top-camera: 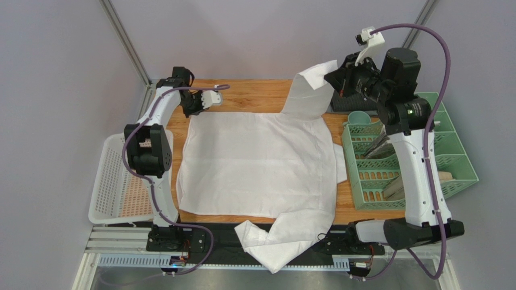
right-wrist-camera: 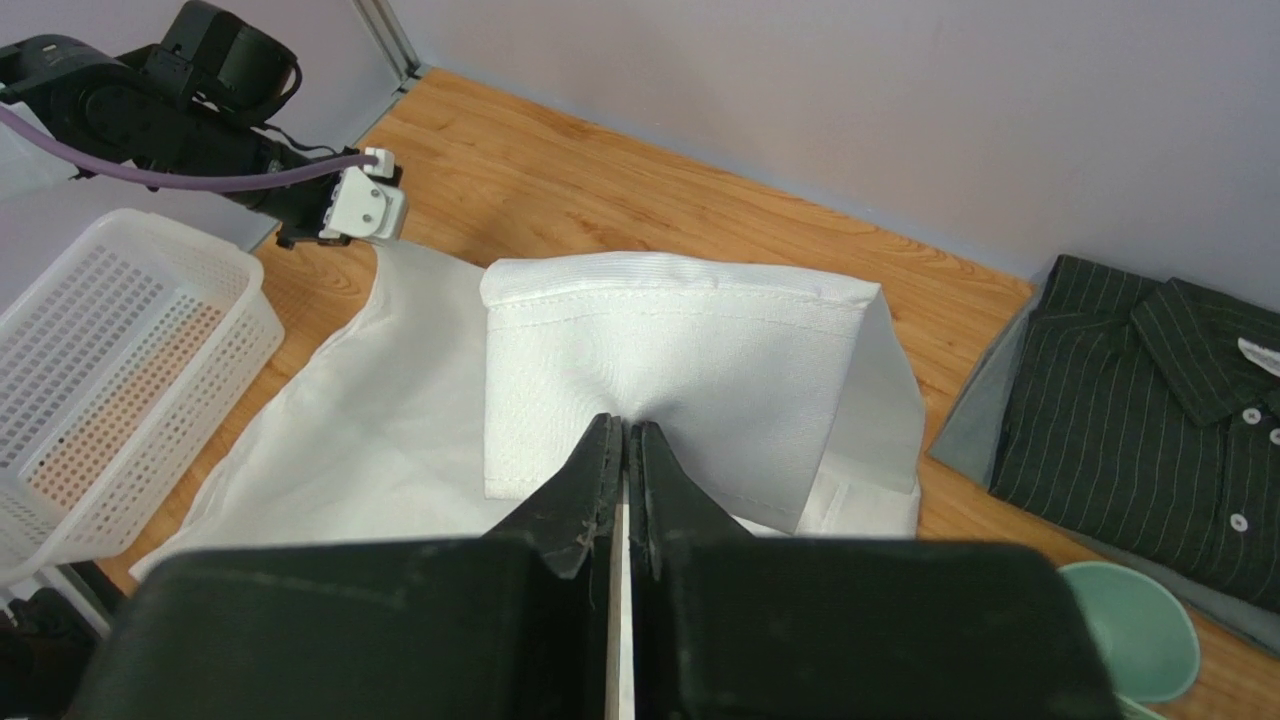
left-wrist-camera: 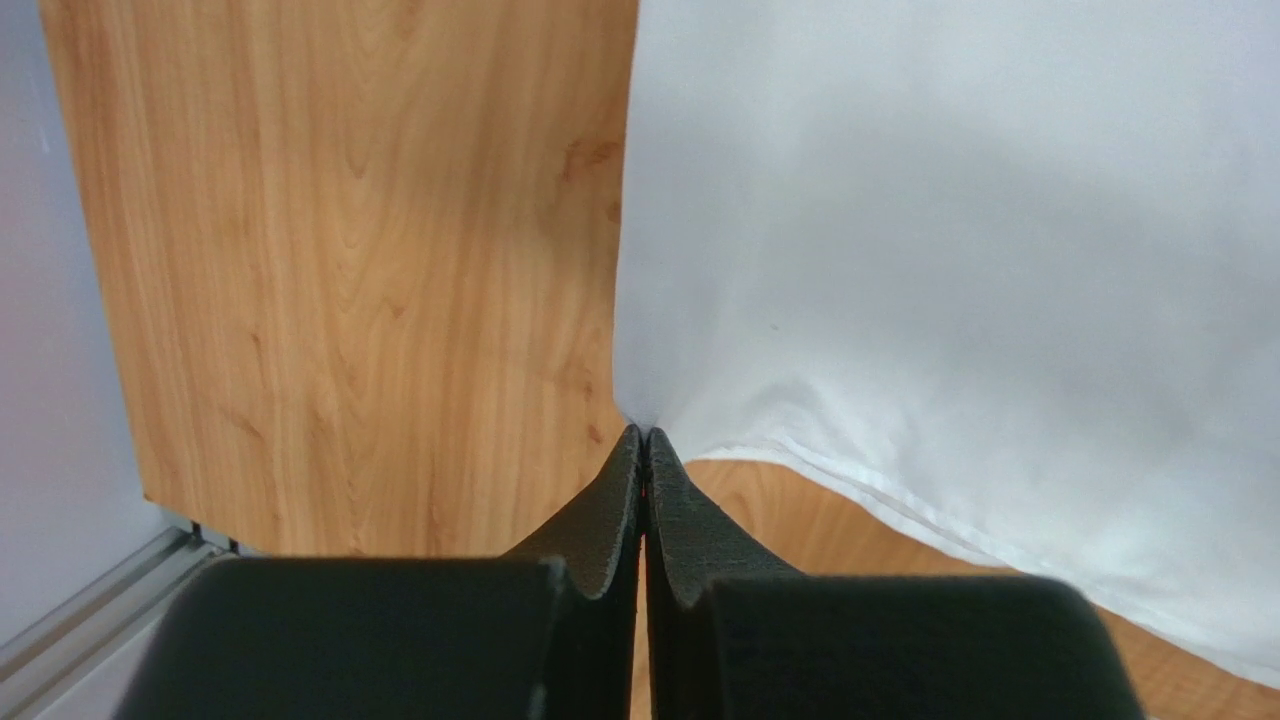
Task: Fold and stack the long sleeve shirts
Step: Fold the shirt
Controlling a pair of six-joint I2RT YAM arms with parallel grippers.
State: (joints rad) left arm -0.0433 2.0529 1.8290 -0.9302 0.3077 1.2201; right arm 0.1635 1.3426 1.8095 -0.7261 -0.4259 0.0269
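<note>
Your left arm (top-camera: 156, 106) and right arm (top-camera: 418, 175) have white shells and black joint housings. A purple cable (top-camera: 412, 25) runs along each one. A green light (top-camera: 413, 110) glows on the right one. The fingers (left-wrist-camera: 601, 518) are matte black.

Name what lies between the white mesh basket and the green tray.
The white shirt lies spread flat on the table between the white mesh basket and the green tray, seen in the top view.
</note>
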